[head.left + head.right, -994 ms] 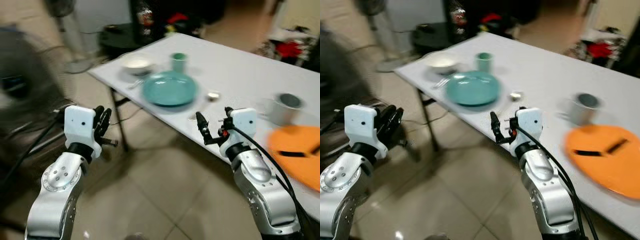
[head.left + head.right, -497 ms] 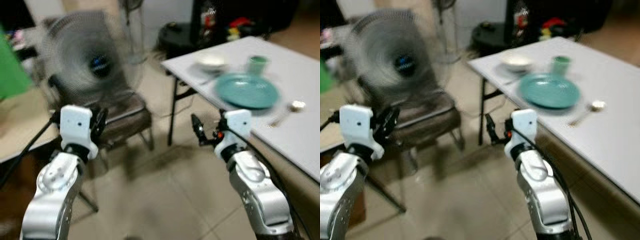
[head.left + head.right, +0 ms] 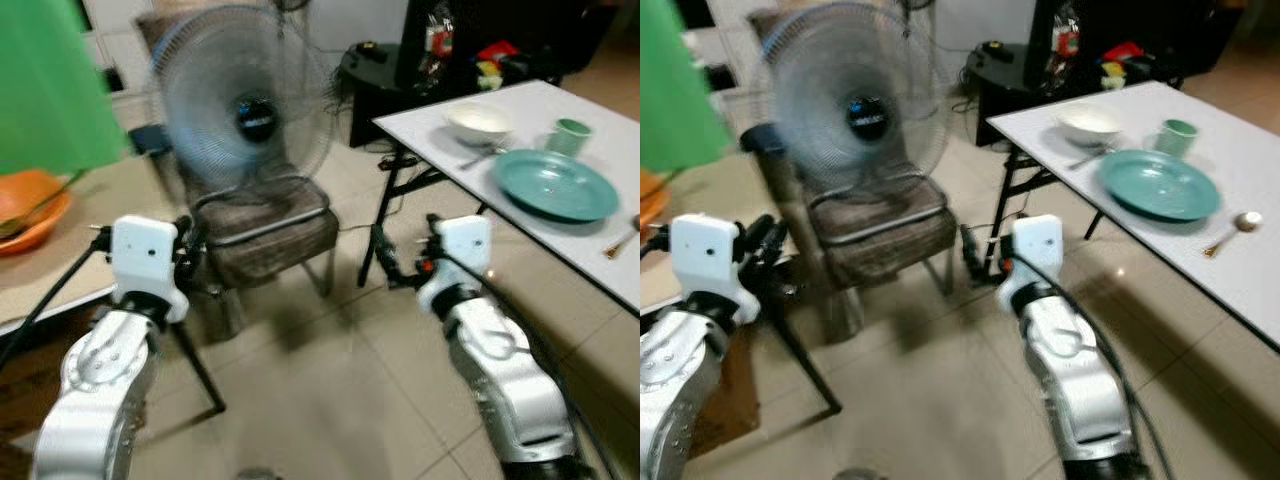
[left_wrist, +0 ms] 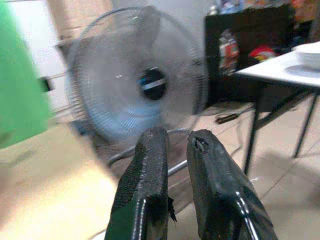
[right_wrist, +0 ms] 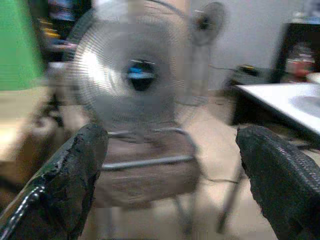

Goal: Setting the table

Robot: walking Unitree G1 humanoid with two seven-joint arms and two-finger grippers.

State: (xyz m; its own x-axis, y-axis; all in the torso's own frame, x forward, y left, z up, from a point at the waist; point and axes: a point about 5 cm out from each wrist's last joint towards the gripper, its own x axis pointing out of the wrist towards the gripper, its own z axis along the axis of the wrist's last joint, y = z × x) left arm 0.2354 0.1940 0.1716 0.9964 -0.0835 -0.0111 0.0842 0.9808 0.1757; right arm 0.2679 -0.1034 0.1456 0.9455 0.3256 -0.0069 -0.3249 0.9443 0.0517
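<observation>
Big white surface [image 3: 600, 255] runs off to the robot's right, and on it the place setting sits near the far corner. The teal plate [image 3: 555, 184] is the largest piece there; just behind it stands a small green cup [image 3: 571, 136], and beside that, toward the corner, a white bowl [image 3: 479, 122]. A spoon [image 3: 1232, 227] lies on the nearer side of the plate, apart from it. Straight ahead on the tiled floor [image 3: 330, 400] there's a worn brown chair [image 3: 265, 235] with a large standing fan [image 3: 240, 110] on its seat — blades a blur. Off to the robot's left, an orange bowl [image 3: 30, 205] sits on a pale counter under something bright green. Both arms are raised over the floor, well apart from the setting: the left claw [image 4: 172, 142] is narrow, fingers nearly together with nothing between them — the right claw [image 5: 170, 145] is wide and empty too, pointing at the chair and fan.
</observation>
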